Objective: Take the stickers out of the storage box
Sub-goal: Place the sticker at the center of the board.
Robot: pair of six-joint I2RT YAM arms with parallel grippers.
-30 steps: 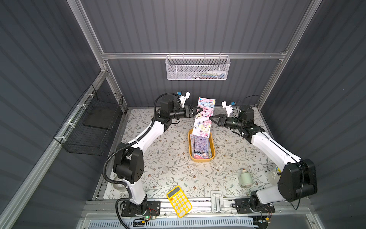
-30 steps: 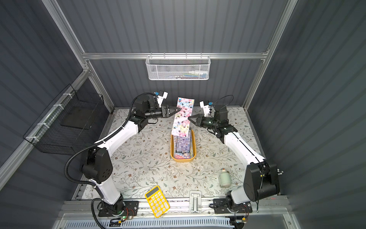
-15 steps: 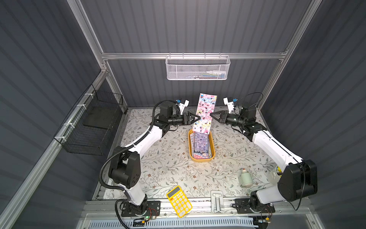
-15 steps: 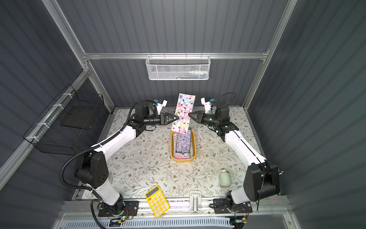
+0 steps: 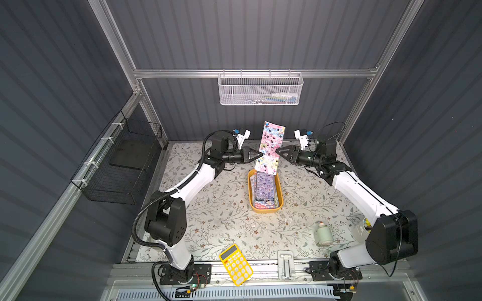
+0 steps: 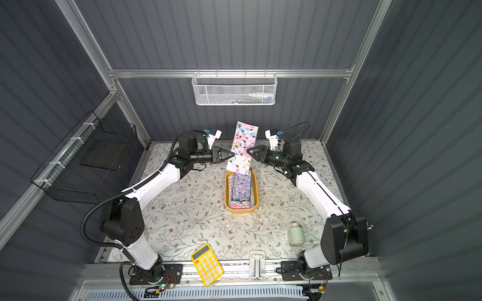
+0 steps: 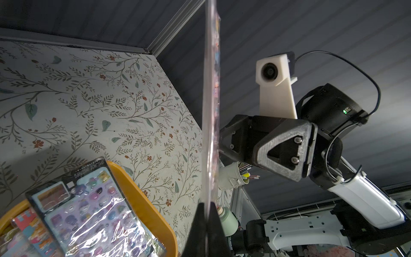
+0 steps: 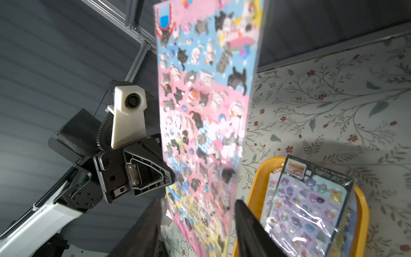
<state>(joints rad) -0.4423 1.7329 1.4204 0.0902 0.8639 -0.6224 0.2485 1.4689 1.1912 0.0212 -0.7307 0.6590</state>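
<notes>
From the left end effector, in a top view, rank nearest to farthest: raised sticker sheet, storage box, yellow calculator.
1. Raised sticker sheet: pinched in the left end effector, held above the box's far end.
2. Storage box: on the mat, below and nearer the front.
3. Yellow calculator: far off at the front edge.

Singles throughout, one pair, one stack uncounted

There were two grippers, the left gripper (image 5: 260, 154) and the right gripper (image 5: 277, 151); one lifted sheet (image 5: 270, 146); one storage box (image 5: 264, 210), whose stacked stickers (image 5: 264, 187) overlapped too much to count; one white mesh basket (image 5: 259, 91) at twelve o'clock; one black wire basket (image 5: 122, 166) at nine; one yellow calculator (image 5: 236, 264) at six; one pale bottle (image 5: 323, 235) and one white cup (image 7: 231, 180) at four.
</notes>
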